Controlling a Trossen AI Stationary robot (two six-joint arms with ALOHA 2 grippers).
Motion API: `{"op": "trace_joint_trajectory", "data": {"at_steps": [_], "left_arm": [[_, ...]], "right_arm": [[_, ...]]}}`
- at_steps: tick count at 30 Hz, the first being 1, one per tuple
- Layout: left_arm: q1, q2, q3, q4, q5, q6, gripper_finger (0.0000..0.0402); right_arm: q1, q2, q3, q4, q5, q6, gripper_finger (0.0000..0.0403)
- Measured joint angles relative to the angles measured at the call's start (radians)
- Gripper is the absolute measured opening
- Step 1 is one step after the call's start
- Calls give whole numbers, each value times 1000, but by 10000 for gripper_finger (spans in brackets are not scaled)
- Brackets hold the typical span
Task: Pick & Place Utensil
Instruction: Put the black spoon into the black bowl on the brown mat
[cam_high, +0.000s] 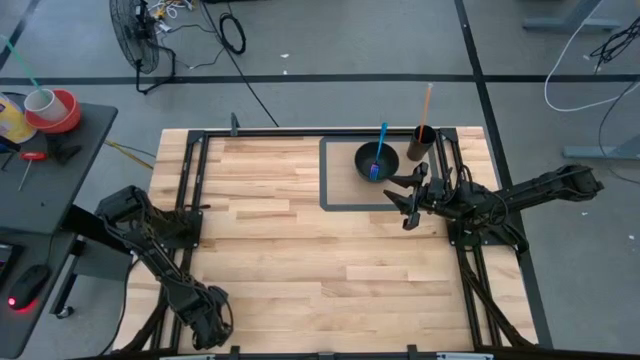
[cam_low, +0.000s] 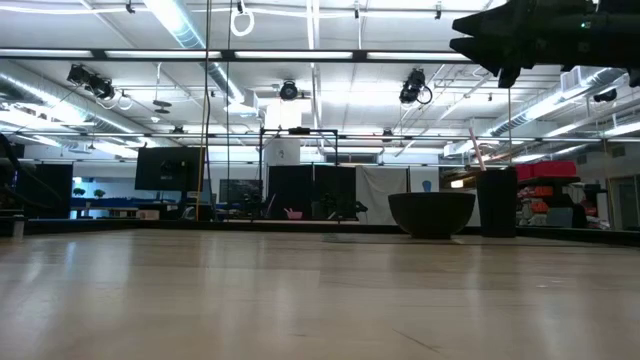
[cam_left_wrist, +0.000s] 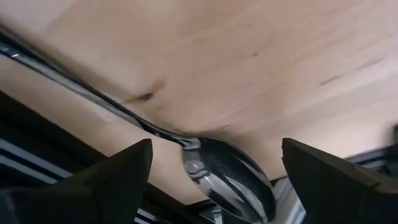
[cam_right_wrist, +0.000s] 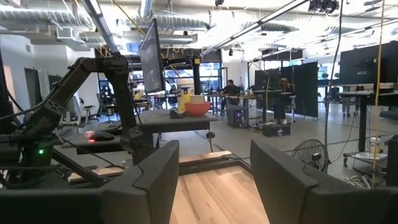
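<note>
A shiny metal spoon (cam_left_wrist: 229, 177) lies flat on the wooden table near its near-left corner, handle (cam_left_wrist: 74, 84) running away from the bowl end. My left gripper (cam_left_wrist: 214, 155) is open just above it, one finger on each side of the spoon's bowl, touching nothing I can see. In the high view the left gripper (cam_high: 210, 318) hides the spoon. My right gripper (cam_high: 410, 197) is open and raised above the table, beside a dark bowl (cam_high: 377, 160) holding a blue utensil (cam_high: 380, 148).
A dark cup (cam_high: 422, 143) with a long orange stick stands right of the bowl; both sit on a dark-outlined mat (cam_high: 335, 190) at the far side. Black frame rails (cam_high: 190, 190) run along the table's left and right edges. Bare wood lies in the middle.
</note>
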Motion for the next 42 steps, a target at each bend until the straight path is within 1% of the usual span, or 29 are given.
{"op": "trace_joint_trajectory", "data": {"at_steps": [4, 8, 11, 13, 15, 17, 21, 31, 39, 42], "left_arm": [[0, 0, 0, -13, 1, 8, 360], [0, 0, 0, 4, -22, 26, 360], [0, 15, 0, -16, 35, -18, 360], [1, 26, 0, -20, 64, -12, 360], [0, 32, 2, -11, 50, 33, 360], [5, 31, 2, 3, 4, 78, 360], [27, 29, 2, 20, -22, 134, 360], [66, 29, 4, 12, -19, 237, 360], [93, 31, 10, 5, 16, 282, 360], [102, 32, 27, -9, 12, 301, 360]], "right_arm": [[0, 0, 0, 0, -3, 0, 201], [0, 0, 0, 0, -3, 0, 201], [0, 0, 0, -1, -3, 3, 201], [0, 0, 0, -5, -3, 17, 201], [0, 0, 0, -15, -3, 20, 201], [0, 0, 0, -15, -3, 20, 201], [0, 0, 0, -14, -3, 23, 201], [0, 0, 0, -15, -2, 23, 201], [0, 0, 0, -14, -2, 23, 201], [0, 0, 0, -14, -1, 23, 201]]}}
